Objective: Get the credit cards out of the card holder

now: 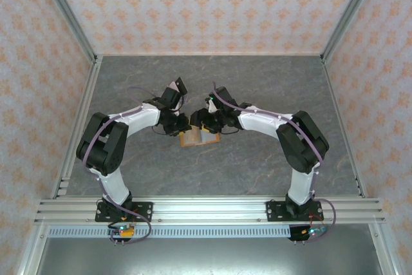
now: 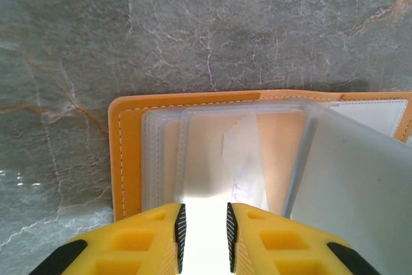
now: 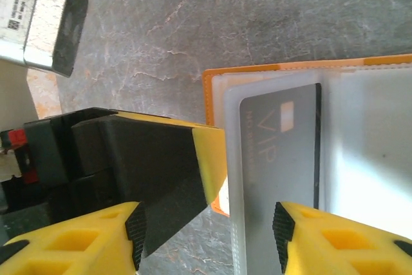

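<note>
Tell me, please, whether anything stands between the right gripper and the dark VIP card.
Yes. The card lies inside a clear sleeve of the card holder, and the left gripper, part open over the holder, sits between the fingers of the open right gripper.

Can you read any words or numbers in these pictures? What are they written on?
"VIP": gold letters on the black card, tucked in the card holder.
Small line beside "VIP" on that card: too small to read.
Print on the white label of the grey box: too small to read.
Faint marks on a clear sleeve in the left wrist view: too blurred to read.
</note>
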Tool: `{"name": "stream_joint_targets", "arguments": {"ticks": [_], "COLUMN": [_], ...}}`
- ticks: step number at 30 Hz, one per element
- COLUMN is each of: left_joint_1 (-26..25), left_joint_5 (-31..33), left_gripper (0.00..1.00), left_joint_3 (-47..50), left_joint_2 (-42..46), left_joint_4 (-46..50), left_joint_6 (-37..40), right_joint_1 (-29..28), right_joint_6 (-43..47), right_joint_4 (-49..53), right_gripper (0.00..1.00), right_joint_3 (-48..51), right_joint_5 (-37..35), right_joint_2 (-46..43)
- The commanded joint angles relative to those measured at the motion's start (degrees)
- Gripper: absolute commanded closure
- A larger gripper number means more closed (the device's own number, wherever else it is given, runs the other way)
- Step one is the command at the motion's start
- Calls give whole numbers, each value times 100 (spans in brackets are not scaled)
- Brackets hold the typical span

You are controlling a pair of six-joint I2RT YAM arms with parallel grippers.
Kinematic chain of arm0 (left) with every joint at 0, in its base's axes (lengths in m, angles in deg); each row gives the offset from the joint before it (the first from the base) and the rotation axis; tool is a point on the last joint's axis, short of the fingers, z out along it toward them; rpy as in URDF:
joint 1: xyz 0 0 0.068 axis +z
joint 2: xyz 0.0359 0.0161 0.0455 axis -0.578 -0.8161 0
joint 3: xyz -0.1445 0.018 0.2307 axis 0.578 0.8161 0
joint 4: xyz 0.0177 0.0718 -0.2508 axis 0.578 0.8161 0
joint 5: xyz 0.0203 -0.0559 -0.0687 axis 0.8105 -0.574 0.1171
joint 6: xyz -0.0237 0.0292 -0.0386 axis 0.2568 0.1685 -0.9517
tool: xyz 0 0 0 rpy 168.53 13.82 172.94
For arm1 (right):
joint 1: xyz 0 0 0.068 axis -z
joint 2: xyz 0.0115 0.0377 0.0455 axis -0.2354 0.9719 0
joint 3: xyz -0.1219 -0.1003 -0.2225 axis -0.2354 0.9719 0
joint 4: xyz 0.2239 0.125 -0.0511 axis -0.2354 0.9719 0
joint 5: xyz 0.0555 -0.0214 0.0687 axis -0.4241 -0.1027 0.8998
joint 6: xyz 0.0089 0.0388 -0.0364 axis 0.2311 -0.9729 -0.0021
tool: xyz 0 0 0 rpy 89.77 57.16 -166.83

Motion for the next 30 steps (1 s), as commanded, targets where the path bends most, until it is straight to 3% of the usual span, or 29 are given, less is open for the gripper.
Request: {"name": "stream_joint_targets", "arguments": {"ticks": [1,4,10,16,21,30], "left_joint_1": [15,89,220,220,205,192], "left_joint_5": [504,895,1072,347,-261,-405], "left_gripper": [74,75,76,76,81,86], "left_joint_3": [-109,-63,130,281,373,338], "left_joint_2": [304,489,813,832,523,175], "left_joint_4": [352,520,538,-26,-516,-578], "left_joint_6": [215,271,275,181,-74,-134], "right_joint_1": [16,16,16,16,14,24], "right_joint_6": [-98,-123,-85,217,214,203], "right_joint_4": [-330,-323,-82,924,933,627], "right_gripper": [50,57,60,66,70,76], "right_joint_3": [95,75,-58,-373,-432,-424], "right_joint_5": [168,181,-35,-907,-916,-786], "right_joint_2": [-42,50,170,325,469,695]}}
